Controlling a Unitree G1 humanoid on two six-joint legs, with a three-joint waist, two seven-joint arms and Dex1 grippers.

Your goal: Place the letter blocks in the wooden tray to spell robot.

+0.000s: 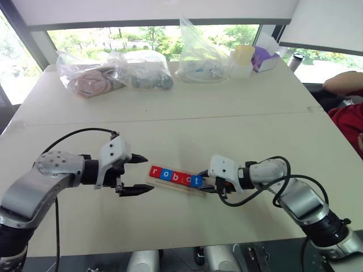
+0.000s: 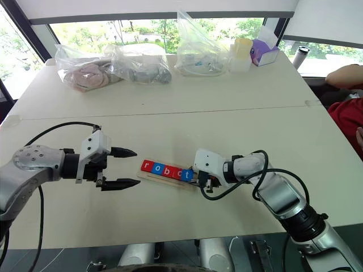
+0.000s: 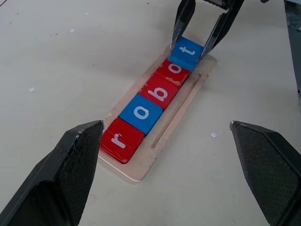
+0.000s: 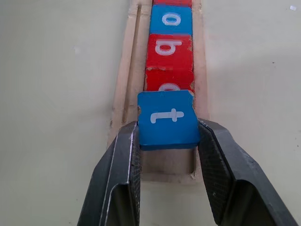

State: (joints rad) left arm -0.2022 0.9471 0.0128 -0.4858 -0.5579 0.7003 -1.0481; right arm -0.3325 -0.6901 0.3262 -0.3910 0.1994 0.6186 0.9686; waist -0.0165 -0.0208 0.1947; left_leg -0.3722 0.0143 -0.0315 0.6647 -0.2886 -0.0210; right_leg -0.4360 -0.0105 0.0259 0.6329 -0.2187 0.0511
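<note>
The small blue square "t" block [image 4: 168, 119] sits at the near end of the narrow light-wood tray [image 3: 186, 101], clamped between the two black fingers of the right claw [image 4: 168, 141]. It appears to ride up over the edge of the red "o" block [image 4: 168, 81] next to it rather than lying flat. To my eye, that is the risk: if the claw lets go now, the tile could stay propped up or slide off the tray's end, and any sideways tug on release might drag the whole tray across the pale worktop [image 1: 187, 119].

Counting: five letter blocks, three red and two blue, all in the tray and reading r, o, b, o, t; one tray; two claws. The left claw [image 1: 138, 175] hangs spread wide and empty just beside the "r" end.
</note>
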